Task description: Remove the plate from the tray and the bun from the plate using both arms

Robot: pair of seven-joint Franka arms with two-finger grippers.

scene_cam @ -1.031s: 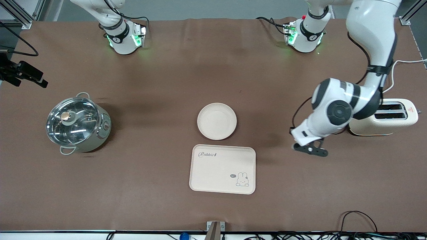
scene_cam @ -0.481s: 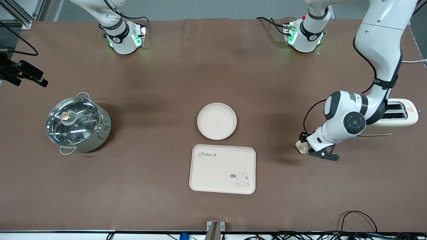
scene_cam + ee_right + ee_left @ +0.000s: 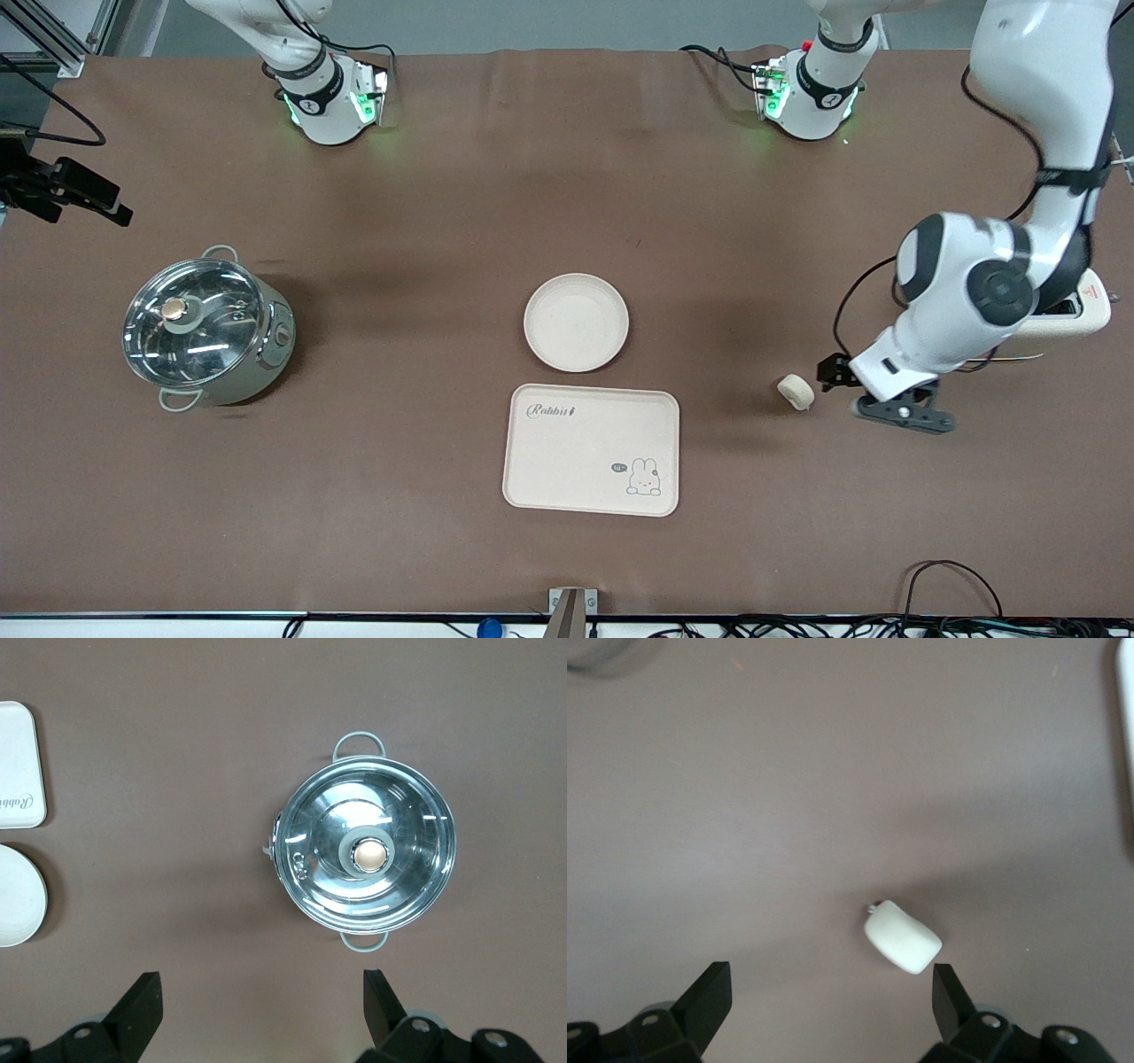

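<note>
The bun (image 3: pixel 796 391) lies on the bare table, toward the left arm's end from the tray; in the left wrist view it (image 3: pixel 903 936) sits just ahead of the fingertips, close to one finger (image 3: pixel 950 990). My left gripper (image 3: pixel 864 394) is open and empty, well above the table beside the bun. The round cream plate (image 3: pixel 576 322) rests mid-table, just farther from the front camera than the tray; its edge shows in the right wrist view (image 3: pixel 13 895). My right gripper (image 3: pixel 263 992) is open and empty, high over the table by the pot; it is at the left edge of the front view.
The rabbit tray (image 3: pixel 591 449) lies near the front edge, also in the right wrist view (image 3: pixel 16 762). A lidded steel pot (image 3: pixel 205 330) stands toward the right arm's end (image 3: pixel 365 855). A cream toaster (image 3: pixel 1088 312) stands under the left arm.
My left gripper has let go of the bun and drawn back toward the left arm's end of the table. The bun now lies alone on the table.
</note>
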